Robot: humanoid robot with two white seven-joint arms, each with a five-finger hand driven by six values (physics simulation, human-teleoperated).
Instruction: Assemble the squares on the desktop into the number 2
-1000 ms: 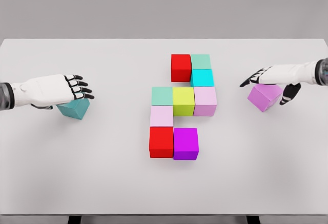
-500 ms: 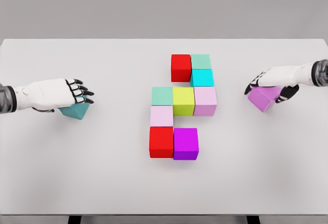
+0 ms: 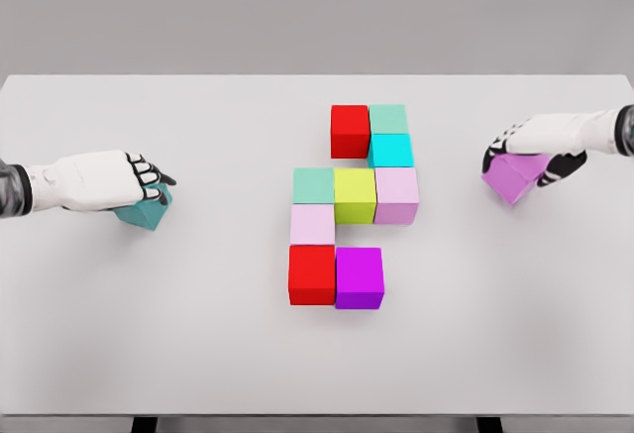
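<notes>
Two loose cubes, both already in hand

Black-tipped fingers of the left hand curl over the teal cube near the tabletop's left edge. The right hand clasps the violet cube near the right edge. Both look rigid, light and smooth-faced: pinch opposite flat sides. Nine-cube figure sits mid-table.

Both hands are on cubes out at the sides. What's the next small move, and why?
Probably lift the purple cube with the right hand and start it toward the block figure. Its fingers look closed over the cube, which sits far right of the figure; the left hand likewise covers the teal cube.
</notes>
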